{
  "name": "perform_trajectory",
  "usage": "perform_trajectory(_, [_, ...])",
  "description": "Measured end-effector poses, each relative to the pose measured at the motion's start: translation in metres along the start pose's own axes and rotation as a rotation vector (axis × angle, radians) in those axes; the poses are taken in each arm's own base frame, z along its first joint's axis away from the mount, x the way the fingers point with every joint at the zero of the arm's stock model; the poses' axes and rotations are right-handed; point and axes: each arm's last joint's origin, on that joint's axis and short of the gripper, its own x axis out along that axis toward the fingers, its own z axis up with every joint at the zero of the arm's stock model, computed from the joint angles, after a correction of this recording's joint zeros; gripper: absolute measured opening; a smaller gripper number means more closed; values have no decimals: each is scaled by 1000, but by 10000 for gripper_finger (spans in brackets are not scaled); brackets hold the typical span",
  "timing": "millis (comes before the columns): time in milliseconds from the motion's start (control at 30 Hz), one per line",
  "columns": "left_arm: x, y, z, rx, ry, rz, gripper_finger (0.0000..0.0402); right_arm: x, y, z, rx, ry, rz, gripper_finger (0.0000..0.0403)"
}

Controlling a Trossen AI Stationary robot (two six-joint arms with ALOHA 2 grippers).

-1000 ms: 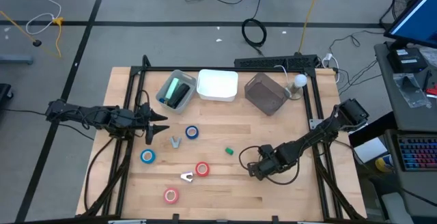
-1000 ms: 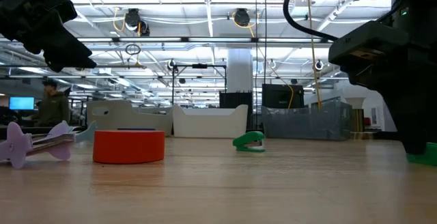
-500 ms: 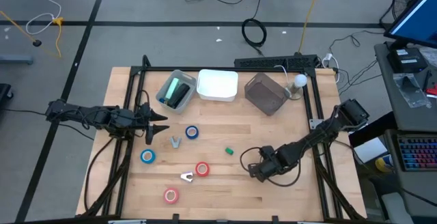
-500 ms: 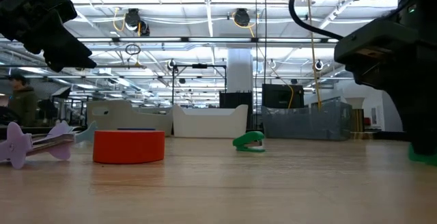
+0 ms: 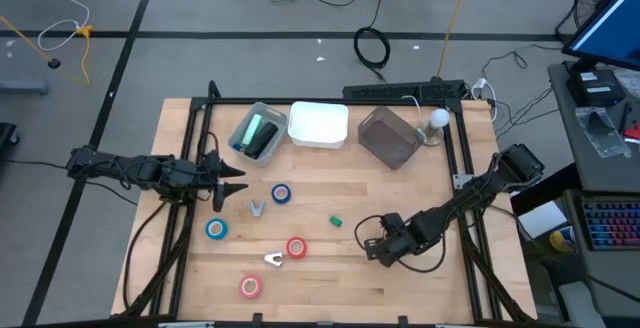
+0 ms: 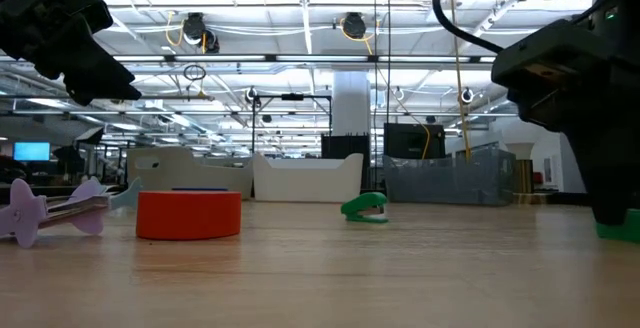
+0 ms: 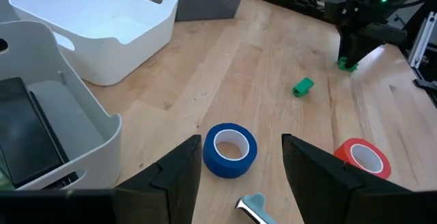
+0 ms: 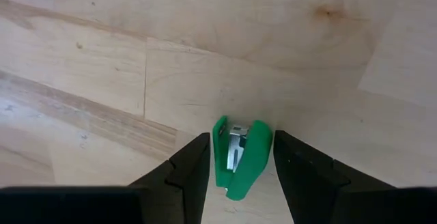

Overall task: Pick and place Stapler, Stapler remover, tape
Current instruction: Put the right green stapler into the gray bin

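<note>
green plastic mini stapler (image 8: 239, 157) lies flat on the wooden table (image 5: 330, 278) at its four o'clock, between the right gripper (image 8: 235, 166)'s spread, ungripping fingers; left gripper (image 7: 235, 162) hovers released at nine o'clock.

Two dark, slim, many-jointed arms with black cables looped alongside. Left gripper (image 7: 235, 176): two broad matte black fingers (image 7: 176, 183) with angular, faceted inner faces. Right gripper (image 8: 237, 159): same black, chunky fingers (image 8: 184, 169) with bevelled edges. Small green light on the right arm's body.
</note>
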Motion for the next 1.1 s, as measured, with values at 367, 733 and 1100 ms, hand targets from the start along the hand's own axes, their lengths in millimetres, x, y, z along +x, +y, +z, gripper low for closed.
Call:
perform_trajectory(367, [0,0,0,-2,0,0,207,1,-2,-2,19,0,5,153])
perform_trajectory(733, [0,0,0,-8,0,0,207,2,-3,-2,9,0,-1,153])
perform_trajectory(1100, [0,0,0,-11,1,0,207,2,-6,-2,18,47,-57,153])
